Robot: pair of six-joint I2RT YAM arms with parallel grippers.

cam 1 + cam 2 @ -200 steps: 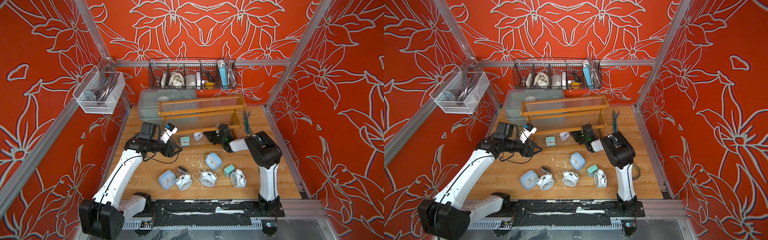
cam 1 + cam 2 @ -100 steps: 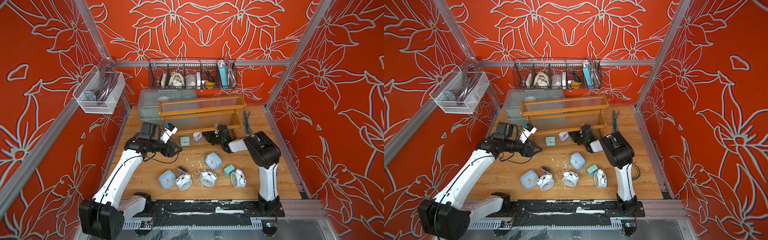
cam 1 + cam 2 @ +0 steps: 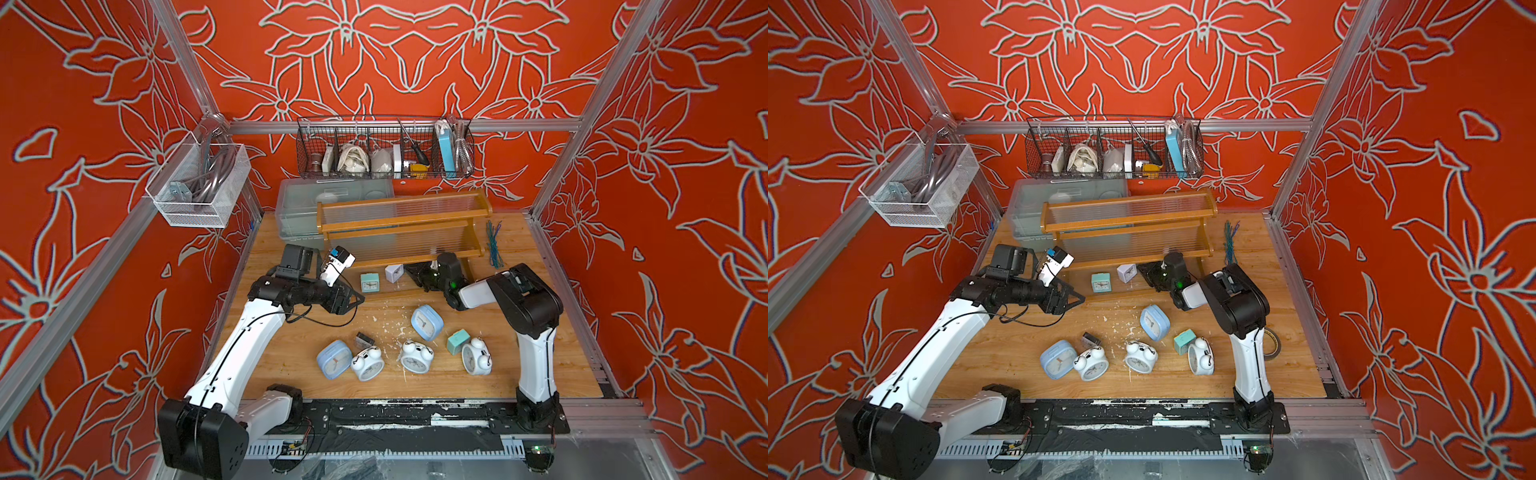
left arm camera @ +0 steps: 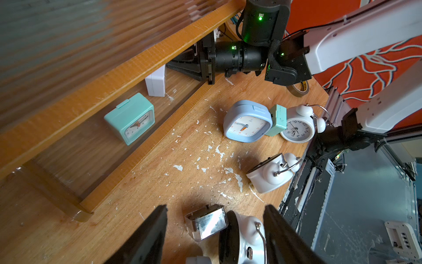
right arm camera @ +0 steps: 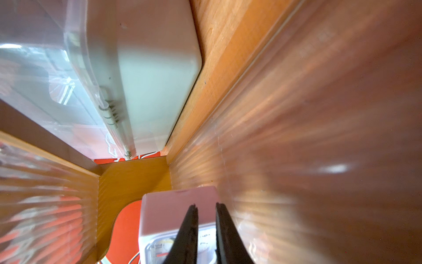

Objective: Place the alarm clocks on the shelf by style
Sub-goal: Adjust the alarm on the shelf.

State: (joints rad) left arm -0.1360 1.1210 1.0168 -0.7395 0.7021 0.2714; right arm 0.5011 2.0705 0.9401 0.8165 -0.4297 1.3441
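Shelf stands at the back of the table. Its bottom tier holds the teal cube and whitish cube side by side, likely the start of the cube row. Your right end effector is clenched and empty, tips at the whitish cube, probably nudging it. Your left end effector hangs half-spread and empty over the dark cube.

Top views: looking steeply down from high in front, sharing the whole table.
Left wrist: looking down on the clocks in front of the shelf.
Right wrist: peering inside it.
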